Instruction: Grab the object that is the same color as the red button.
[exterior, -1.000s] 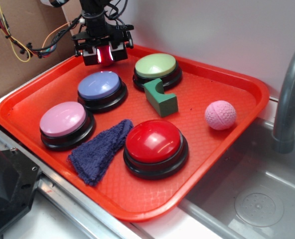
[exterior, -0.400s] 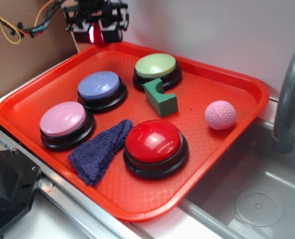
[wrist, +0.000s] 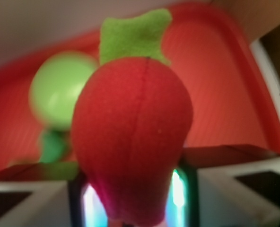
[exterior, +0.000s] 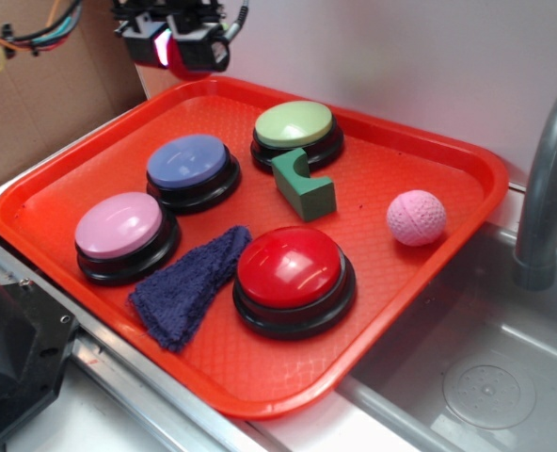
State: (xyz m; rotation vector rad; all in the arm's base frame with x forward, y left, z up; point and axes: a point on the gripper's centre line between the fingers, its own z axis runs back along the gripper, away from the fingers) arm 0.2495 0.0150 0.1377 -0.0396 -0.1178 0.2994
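Observation:
The small red plush object (wrist: 133, 137) with a green felt top fills the wrist view, pinched between the jaws of my gripper (wrist: 133, 201). In the exterior view my gripper (exterior: 168, 49) hangs above the far left corner of the red tray (exterior: 260, 395), shut on the red object (exterior: 163, 45), which shows only as a red sliver between the fingers. The large red button (exterior: 293, 268) sits on its black base near the tray's front, well apart from the gripper.
On the tray stand a green button (exterior: 294, 124), a blue button (exterior: 188, 162) and a pink button (exterior: 119, 226), with a green block (exterior: 304, 186), a pink ball (exterior: 417, 217) and a dark blue cloth (exterior: 189, 284). A sink (exterior: 476, 377) and grey faucet (exterior: 547, 179) lie right.
My gripper has risen from the tray's far left corner, lifting the red object with it, and has drifted slightly left and up.

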